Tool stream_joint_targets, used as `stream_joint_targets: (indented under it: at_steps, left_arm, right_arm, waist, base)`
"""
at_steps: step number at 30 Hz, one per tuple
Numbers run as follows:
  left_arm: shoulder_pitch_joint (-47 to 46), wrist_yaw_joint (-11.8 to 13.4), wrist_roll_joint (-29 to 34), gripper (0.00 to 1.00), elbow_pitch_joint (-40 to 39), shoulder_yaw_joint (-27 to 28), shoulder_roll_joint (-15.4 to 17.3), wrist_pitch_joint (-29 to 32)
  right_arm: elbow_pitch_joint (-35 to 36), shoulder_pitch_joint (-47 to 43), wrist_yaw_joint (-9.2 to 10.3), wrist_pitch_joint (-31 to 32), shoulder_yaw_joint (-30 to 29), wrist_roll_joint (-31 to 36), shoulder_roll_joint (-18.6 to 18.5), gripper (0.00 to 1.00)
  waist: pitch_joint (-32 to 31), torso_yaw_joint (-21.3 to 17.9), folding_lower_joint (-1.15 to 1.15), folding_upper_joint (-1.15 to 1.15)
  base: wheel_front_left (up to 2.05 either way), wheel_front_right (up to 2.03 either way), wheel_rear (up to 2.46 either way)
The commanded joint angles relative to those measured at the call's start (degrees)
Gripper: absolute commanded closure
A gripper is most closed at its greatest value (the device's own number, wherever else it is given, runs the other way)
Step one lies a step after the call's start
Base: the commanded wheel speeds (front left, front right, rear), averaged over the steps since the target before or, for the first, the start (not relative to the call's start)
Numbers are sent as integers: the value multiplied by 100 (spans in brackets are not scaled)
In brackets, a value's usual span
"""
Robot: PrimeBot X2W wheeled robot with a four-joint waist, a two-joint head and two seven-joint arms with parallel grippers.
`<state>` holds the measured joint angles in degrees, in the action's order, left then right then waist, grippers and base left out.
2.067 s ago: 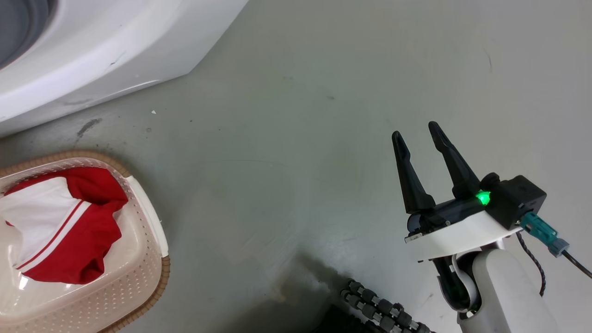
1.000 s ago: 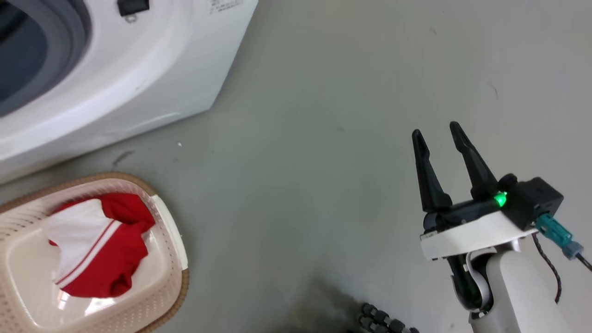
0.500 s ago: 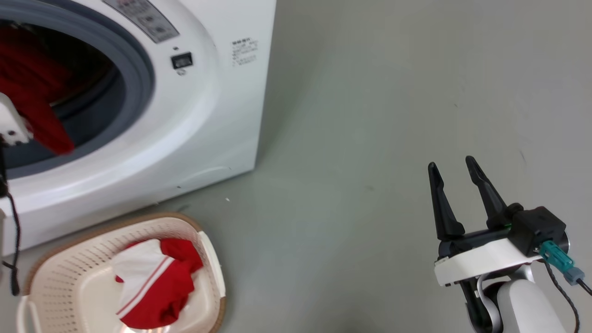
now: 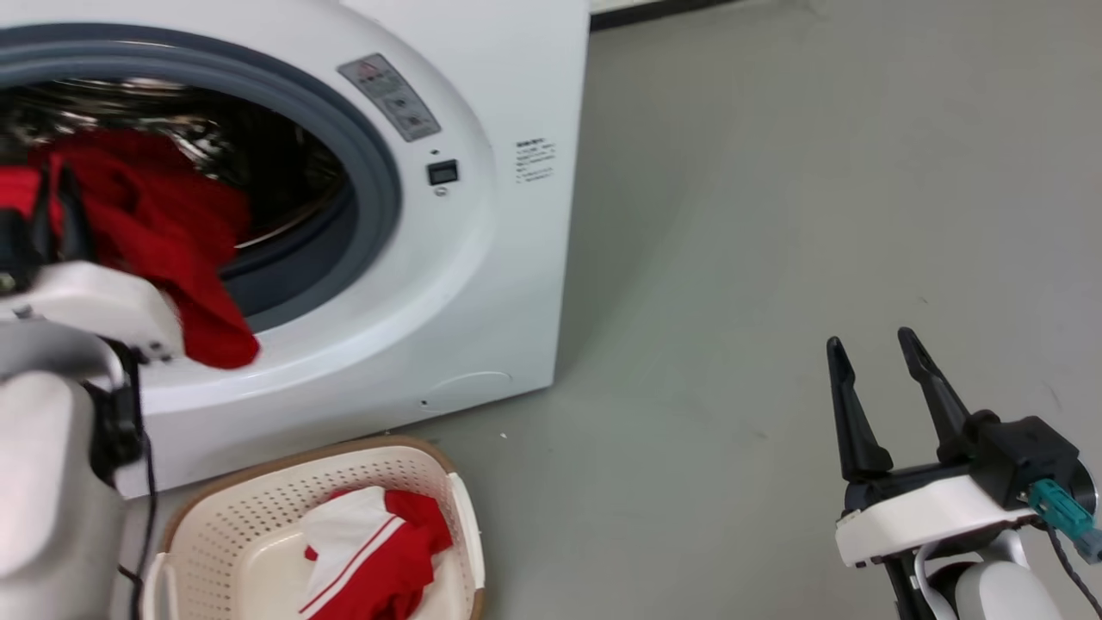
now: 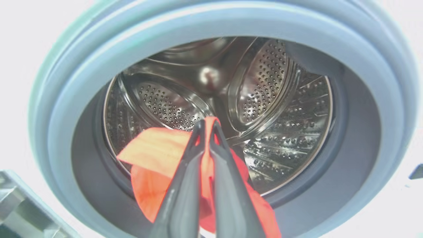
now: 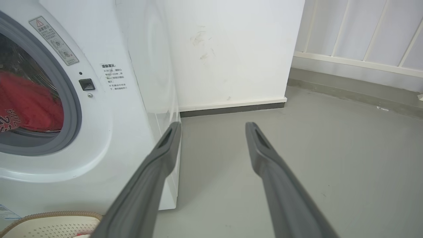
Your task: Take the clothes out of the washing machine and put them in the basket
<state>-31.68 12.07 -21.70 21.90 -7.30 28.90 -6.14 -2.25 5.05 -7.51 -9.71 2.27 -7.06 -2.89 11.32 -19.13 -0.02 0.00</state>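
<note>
Your left hand (image 5: 206,124) clamped on red clothes (image 5: 155,148) in the washing machine (image 4: 482,284) mouth, your right hand (image 4: 869,343) apart, lower right

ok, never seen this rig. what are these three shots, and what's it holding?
It is a wheeled robot with two arms, each ending in a two-finger claw. The head view looks down at the washer, the basket and the floor. The left wrist view looks along the left claw into the drum; that claw is shut on a red garment. The right wrist view looks along the right claw, open and empty, above the floor. A red-and-white garment lies in the basket.
</note>
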Motion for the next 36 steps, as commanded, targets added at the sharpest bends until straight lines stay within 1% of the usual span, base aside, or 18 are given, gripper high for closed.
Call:
stream_joint_targets:
  at_steps: [1,7,12,16,20,23,26,31,36]
  left_arm:
    - [240,71,-11,100,-249,-25,-44,49]
    - [1104,375,-10,100,-1599,-111,-189,276]
    - [1784,606,73,100,-2598,-318,-298,501]
    - [2336,790,102,100,-3129,-454,-413,588]
    - [2884,959,62,100,-3394,-571,-552,629]
    - [3222,1056,-22,100,-3315,-616,-694,578]
    - [3483,1049,-188,100,-2981,-670,-909,421]
    - [3545,817,-500,100,-2125,-734,-1254,41]
    - [3244,578,-671,100,-1122,-765,-1523,-398]
  right_arm:
    - [71,-100,4,42,-26,41,2,0]
    - [322,-304,4,178,-159,115,2,0]
    - [489,-387,4,306,-218,193,2,0]
    - [590,-441,4,402,-195,269,1,0]
    - [727,-507,4,476,-189,326,1,0]
    - [838,-502,4,507,-208,359,2,0]
    - [859,-507,4,521,-198,369,1,0]
    - [943,-404,4,542,-147,357,2,0]
    - [997,-240,4,548,-98,380,3,0]
  waist:
    - [-178,175,2,0]
    - [-327,495,2,0]
    - [-385,769,2,0]
    - [-435,929,2,0]
    - [-425,1042,2,0]
    - [-329,1101,2,0]
    - [-288,1135,2,0]
    - [-26,1139,2,0]
    - [314,1028,2,0]
  base:
    - [0,0,0]
    - [0,0,0]
    - [0,0,0]
    - [0,0,0]
    - [0,0,0]
    - [0,0,0]
    - [0,0,0]
    - [0,0,0]
    - [0,0,0]
